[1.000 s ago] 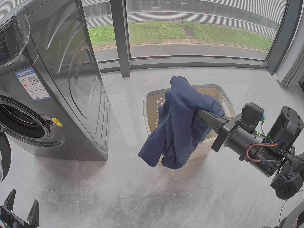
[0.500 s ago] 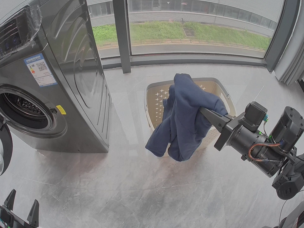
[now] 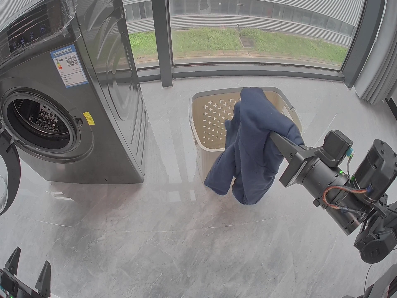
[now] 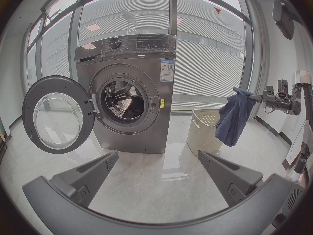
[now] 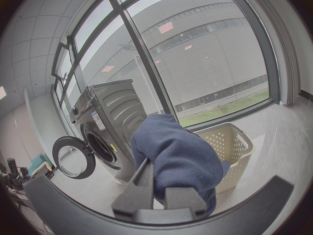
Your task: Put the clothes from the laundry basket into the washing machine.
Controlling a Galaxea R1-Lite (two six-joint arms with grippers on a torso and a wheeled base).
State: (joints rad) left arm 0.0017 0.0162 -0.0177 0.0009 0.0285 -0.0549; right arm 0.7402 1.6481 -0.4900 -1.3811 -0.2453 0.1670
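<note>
A dark blue garment (image 3: 252,145) hangs from my right gripper (image 3: 276,139), which is shut on it above the front edge of the cream laundry basket (image 3: 206,116). The same blue garment (image 5: 177,154) drapes over my right gripper (image 5: 159,180) in the right wrist view. The grey washing machine (image 3: 82,104) stands to the left with its round door (image 4: 55,115) swung wide and the drum (image 4: 124,98) exposed. My left gripper (image 3: 28,270) sits low at the near left, open and holding nothing; the left gripper (image 4: 156,160) faces the machine.
A large window (image 3: 248,25) with a dark frame post (image 3: 161,34) runs behind the basket. Curtains (image 3: 378,75) hang at the far right. Bare grey floor (image 3: 165,236) lies between the machine, the basket and me.
The head view has shifted, so machine and basket sit further right and up. The right gripper still holds the blue garment, now a little further right in the picture.
</note>
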